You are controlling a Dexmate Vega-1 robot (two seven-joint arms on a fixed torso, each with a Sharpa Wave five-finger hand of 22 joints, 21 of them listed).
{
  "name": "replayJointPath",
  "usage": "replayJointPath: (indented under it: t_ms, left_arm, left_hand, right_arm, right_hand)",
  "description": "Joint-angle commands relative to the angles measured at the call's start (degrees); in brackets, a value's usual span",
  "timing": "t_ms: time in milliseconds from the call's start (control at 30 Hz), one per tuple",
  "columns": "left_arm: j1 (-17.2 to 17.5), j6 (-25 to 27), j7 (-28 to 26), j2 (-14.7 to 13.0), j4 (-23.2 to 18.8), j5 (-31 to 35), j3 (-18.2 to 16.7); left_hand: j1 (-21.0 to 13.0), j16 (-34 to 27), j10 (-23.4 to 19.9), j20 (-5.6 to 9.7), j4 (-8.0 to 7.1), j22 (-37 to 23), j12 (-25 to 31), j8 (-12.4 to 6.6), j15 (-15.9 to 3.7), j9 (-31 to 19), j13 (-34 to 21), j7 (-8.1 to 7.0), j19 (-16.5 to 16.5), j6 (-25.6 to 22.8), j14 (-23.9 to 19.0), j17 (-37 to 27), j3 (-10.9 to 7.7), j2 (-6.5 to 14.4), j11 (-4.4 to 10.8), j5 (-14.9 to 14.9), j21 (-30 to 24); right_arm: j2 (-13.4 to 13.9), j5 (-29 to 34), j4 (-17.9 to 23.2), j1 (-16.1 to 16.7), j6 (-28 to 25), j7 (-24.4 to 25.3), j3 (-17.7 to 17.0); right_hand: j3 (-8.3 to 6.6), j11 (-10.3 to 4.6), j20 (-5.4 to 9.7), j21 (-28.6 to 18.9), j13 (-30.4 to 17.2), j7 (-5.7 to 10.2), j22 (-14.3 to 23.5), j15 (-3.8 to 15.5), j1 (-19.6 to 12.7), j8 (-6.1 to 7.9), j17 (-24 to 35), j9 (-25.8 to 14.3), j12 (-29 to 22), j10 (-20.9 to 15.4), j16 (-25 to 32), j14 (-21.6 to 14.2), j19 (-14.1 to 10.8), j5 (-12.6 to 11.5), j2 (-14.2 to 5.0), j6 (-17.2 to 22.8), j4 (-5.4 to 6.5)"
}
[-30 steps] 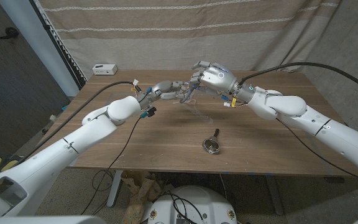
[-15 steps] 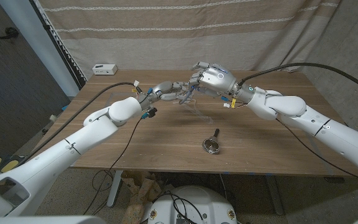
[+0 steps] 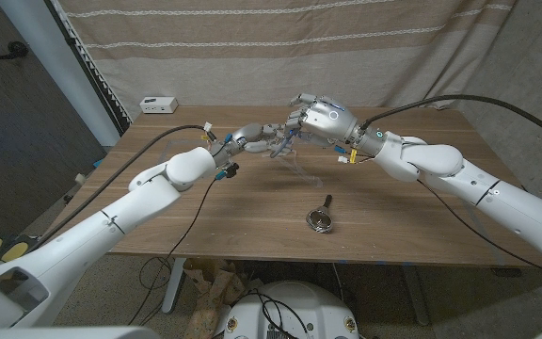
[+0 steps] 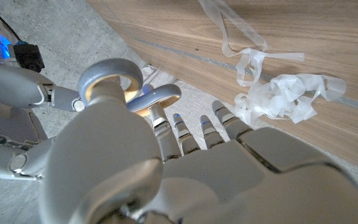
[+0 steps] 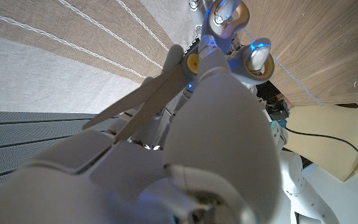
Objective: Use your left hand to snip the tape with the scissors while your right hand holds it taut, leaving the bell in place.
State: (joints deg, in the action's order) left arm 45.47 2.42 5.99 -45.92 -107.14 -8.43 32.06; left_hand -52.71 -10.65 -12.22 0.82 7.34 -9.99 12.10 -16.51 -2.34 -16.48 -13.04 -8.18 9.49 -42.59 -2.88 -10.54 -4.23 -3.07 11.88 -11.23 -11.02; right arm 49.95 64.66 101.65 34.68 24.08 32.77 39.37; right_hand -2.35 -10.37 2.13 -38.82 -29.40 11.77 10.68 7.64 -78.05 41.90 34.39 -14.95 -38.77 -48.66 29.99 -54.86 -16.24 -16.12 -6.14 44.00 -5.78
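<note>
I am in what looks like a lab or test room set up for recording, not a home. Across the top of the frame a beige striped curtain hangs as a backdrop behind my wooden desk. At the upper left stands a dark door with a handle beside a pale pillar. A small white device sits on the desk's far left corner. Below the desk's near edge, loose cables trail over a speckled floor.
</note>
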Motion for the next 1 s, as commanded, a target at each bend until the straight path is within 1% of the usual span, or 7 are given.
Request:
replayJointPath:
  t_ms: [33,167,400,600,767,900,1000]
  left_arm:
    - [-1.1,-0.7,1.4,1.1,1.0,0.5,1.4]
    - [-1.1,-1.4,1.0,1.7,1.4,0.8,1.6]
    - [-0.6,-2.6,0.3,2.6,2.0,0.7,1.7]
    - [0.3,-3.6,-1.0,3.2,2.3,0.4,1.3]
    - [1.2,-4.4,-2.2,3.4,2.2,0.4,0.9]
    - [1.8,-4.7,-3.1,3.5,2.0,0.5,0.6]
    - [2.4,-5.1,-3.9,3.7,1.9,0.6,0.3]
  left_hand:
    - [0.5,-0.5,-0.3,0.14,0.10,-0.1,0.5,0.22,-3.98,0.1,0.1,-0.30,0.2,-0.4,-0.4,-0.1,0.17,0.0,0.12,-0.2,-0.2]
    - [0.3,-0.5,-0.3,0.16,0.16,-0.2,0.5,0.04,-3.99,0.4,0.1,0.10,0.2,-1.5,-0.4,-0.1,0.00,0.2,0.12,-0.3,-0.2]
    - [-1.2,-0.7,-1.8,0.13,0.57,-0.2,1.0,-1.31,-4.40,1.5,0.2,0.86,0.6,-7.3,-1.2,-0.1,-1.31,1.8,0.40,-0.2,-0.3]
    - [-2.1,-0.9,-2.5,0.44,0.81,-0.2,1.2,-1.71,-4.80,1.7,0.2,1.59,0.9,-8.9,-1.9,-0.1,-2.16,2.8,0.38,0.0,-0.5]
    - [-3.5,-0.8,-3.4,0.83,1.23,-0.3,1.5,-3.10,-5.19,1.3,0.1,1.95,1.3,-12.5,-2.4,-0.1,-3.37,4.0,0.44,0.3,-0.5]
    - [-4.5,-0.9,-4.2,0.78,1.50,-0.3,1.8,-4.55,-5.45,0.8,0.0,3.16,1.4,-15.6,-2.9,-0.1,-4.25,4.6,0.38,0.6,-0.6]
    - [-5.2,-0.9,-4.5,0.86,1.66,-0.3,1.8,-5.51,-5.61,0.3,-0.1,2.80,1.5,-17.2,-3.1,-0.1,-4.73,4.8,0.44,0.6,-0.6]
  right_arm:
    - [-0.4,0.0,-0.5,-0.3,0.4,0.5,0.2]
    - [-0.4,0.0,-0.5,-0.4,0.4,0.5,0.2]
    - [-0.4,0.1,-0.5,-0.4,0.3,0.8,0.3]
    - [-0.4,0.1,-0.2,-0.3,0.2,0.5,0.2]
    - [-0.4,0.1,-0.2,-0.4,0.0,0.1,0.2]
    - [-0.4,0.3,-0.2,-0.4,-0.2,0.2,0.3]
    - [-0.4,0.2,-0.1,-0.3,-0.3,0.1,0.2]
  right_hand:
    - [0.02,0.03,9.19,-0.5,-0.1,0.04,0.2,6.23,-3.2,-0.06,0.3,-0.2,-0.5,0.5,-0.3,-0.3,0.2,-0.2,-3.80,-0.1,0.34]
    - [-0.06,-0.02,9.19,-0.7,-0.2,0.01,0.2,6.23,-3.2,-0.04,0.4,-0.3,-0.5,0.7,-0.3,-0.1,0.3,-0.2,-3.87,-0.1,0.43]
    - [-0.15,-0.10,9.19,-1.1,-0.3,0.02,0.2,6.23,-3.2,-0.01,0.6,-0.3,-0.6,0.7,-0.4,-0.1,0.4,-0.1,-3.86,-0.1,0.50]
    - [-0.18,-0.10,9.17,-1.3,-0.4,0.01,0.1,6.23,-3.2,0.03,0.5,-0.3,-0.7,0.8,-0.5,-0.1,0.5,-0.1,-3.83,-0.1,0.53]
    - [-0.23,-0.13,9.17,-1.6,-0.4,0.03,0.1,6.23,-3.2,0.06,0.5,-0.3,-0.8,0.9,-0.5,-0.2,0.6,-0.1,-3.82,-0.2,0.55]
    - [-0.25,-0.15,9.16,-1.7,-0.5,0.02,0.1,6.23,-3.2,0.08,0.6,-0.3,-0.9,0.9,-0.5,-0.2,0.5,-0.1,-3.79,-0.1,0.53]
    - [-0.26,-0.13,9.16,-1.8,-0.5,-0.05,0.1,6.23,-3.2,0.09,0.6,-0.3,-1.0,0.9,-0.5,-0.2,0.6,-0.1,-3.78,-0.1,0.52]
